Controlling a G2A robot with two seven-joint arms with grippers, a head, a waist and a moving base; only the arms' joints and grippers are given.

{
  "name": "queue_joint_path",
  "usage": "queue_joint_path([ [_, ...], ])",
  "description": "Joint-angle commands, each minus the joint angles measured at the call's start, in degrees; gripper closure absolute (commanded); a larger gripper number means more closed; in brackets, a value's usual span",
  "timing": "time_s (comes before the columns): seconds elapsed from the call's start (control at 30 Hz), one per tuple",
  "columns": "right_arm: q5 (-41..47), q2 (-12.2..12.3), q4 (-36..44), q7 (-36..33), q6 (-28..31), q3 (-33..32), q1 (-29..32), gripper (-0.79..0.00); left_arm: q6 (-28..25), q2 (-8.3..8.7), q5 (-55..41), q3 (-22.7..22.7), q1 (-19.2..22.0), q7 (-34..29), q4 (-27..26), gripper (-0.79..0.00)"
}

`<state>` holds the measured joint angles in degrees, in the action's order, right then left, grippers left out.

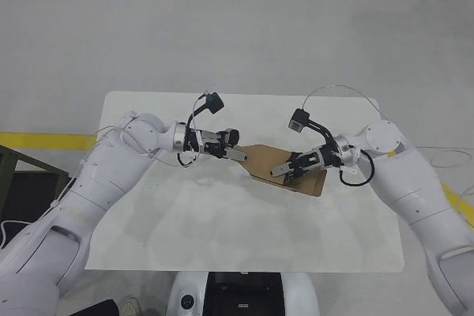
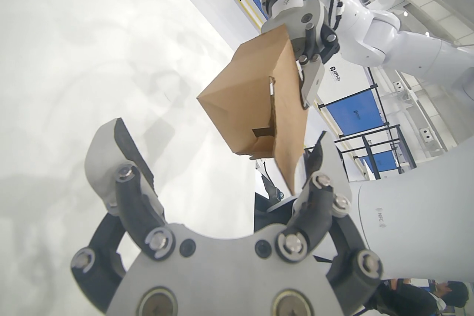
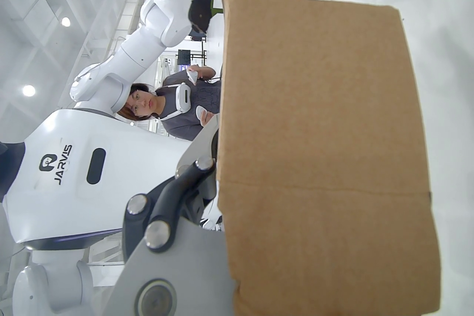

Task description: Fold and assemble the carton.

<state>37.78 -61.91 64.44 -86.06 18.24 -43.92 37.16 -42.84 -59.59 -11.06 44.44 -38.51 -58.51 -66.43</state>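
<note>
A brown carton [image 1: 262,156], partly folded into a box shape, hangs above the middle of the white table [image 1: 221,229]. My right gripper [image 1: 286,169] is shut on one of its side panels; in the left wrist view a finger [image 2: 310,84] lies flat along that panel of the carton [image 2: 251,99]. In the right wrist view the carton [image 3: 322,147] is close up, with one finger [image 3: 209,147] against its edge and the other hidden behind it. My left gripper [image 1: 238,155] stands open at the carton's other end, its fingers [image 2: 122,143] wide apart, a loose flap tip beside one pad.
The table's far edge runs behind both arms, and bare tabletop [image 2: 74,36] lies below the carton. A dark green frame [image 1: 0,170] stands on the floor past the table's left side.
</note>
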Motion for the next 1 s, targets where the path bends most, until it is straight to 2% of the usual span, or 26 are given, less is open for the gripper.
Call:
queue_joint_path([
  [0.0,0.36,0.13,0.68,-0.02,-0.03,-0.30,0.23,0.000,-0.03,-0.17,-0.19,-0.18,-0.02,0.12,0.53,-0.785],
  [0.57,2.89,0.70,4.20,-0.54,-0.54,-1.97,1.49,0.000,-3.45,-1.34,-3.74,0.32,-0.42,2.80,3.73,-0.785],
  [0.73,3.35,0.73,4.67,-0.60,-0.60,-2.24,1.73,0.000,-3.30,-1.34,-3.82,0.55,-0.98,2.33,3.64,-0.785],
  [0.97,3.54,0.72,5.48,-0.49,-0.49,-2.51,1.97,0.000,-3.09,-2.25,-5.65,-1.01,-0.94,0.76,3.36,-0.785],
])
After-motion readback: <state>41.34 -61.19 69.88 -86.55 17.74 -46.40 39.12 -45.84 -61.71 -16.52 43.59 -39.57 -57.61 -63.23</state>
